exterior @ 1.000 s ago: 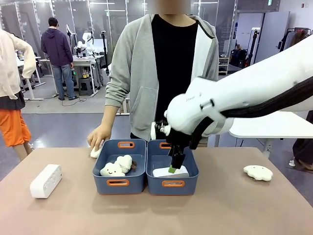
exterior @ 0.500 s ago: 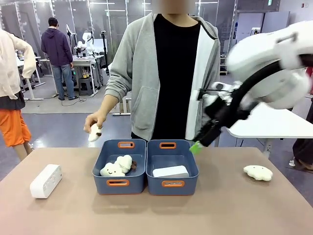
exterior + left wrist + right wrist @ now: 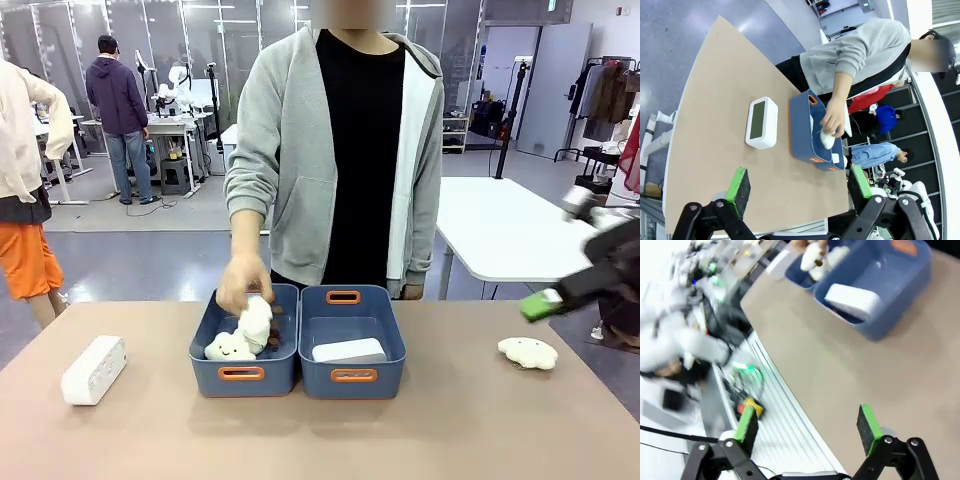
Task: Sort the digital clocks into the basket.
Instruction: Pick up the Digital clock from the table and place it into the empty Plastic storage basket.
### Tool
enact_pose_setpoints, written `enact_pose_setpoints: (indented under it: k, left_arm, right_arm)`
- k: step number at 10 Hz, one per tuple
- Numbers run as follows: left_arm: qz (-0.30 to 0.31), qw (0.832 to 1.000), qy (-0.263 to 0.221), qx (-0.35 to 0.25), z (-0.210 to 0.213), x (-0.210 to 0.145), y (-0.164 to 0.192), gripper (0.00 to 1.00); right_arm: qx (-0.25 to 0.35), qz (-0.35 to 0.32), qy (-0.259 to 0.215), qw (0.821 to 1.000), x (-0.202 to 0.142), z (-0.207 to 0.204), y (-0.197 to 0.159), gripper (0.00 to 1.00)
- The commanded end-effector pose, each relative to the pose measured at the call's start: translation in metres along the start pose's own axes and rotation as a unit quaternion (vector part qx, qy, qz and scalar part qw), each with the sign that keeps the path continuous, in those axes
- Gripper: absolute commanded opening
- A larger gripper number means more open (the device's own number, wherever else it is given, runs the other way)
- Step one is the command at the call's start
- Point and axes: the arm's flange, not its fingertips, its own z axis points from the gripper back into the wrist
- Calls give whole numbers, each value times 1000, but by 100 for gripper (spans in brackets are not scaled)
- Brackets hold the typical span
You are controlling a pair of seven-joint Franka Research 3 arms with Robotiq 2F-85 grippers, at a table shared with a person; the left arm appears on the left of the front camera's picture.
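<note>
Clock (image 3: 349, 350) in right basket (image 3: 315, 382), second clock (image 3: 94, 369) outside; left pincer (image 3: 799, 180), right pincer (image 3: 807, 422) agape

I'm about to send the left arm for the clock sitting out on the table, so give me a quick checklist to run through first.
1. Digital clock lying free on the table, nothing touching it: ok.
2. Robot's left hand open and empty: ok.
3. Robot's right hand open, empty, away from the tubs: ok.
4. Right basket has room behind the clock inside: looks ok.
5. Person's hand out of the tubs: not ok, it is in the left tub holding a plush toy.
6. Grip width fits the clock: cannot tell.
</note>
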Motion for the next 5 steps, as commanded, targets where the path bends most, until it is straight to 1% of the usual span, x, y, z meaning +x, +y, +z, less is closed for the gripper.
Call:
enact_pose_setpoints:
  k: [1, 2, 3, 4, 5]
  left_arm:
    - [-9, 1000, -5, -12, 1, 1, -1, 100]
    - [-9, 1000, -5, -12, 1, 1, -1, 100]
    - [-9, 1000, -5, -12, 1, 1, -1, 100]
    - [-9, 1000, -5, -12, 1, 1, -1, 100]
    - [-9, 1000, -5, -12, 1, 1, -1, 100]
  right_arm:
    - [-32, -105, -45, 993, -58, 41, -11, 100]
    - [-42, -133, -63, 988, -89, 54, -21, 100]
    - [-39, -147, -90, 984, -116, 57, -29, 100]
    - [-36, -139, -103, 984, -128, 54, -37, 100]
    - [-44, -126, -71, 989, -101, 70, -34, 100]
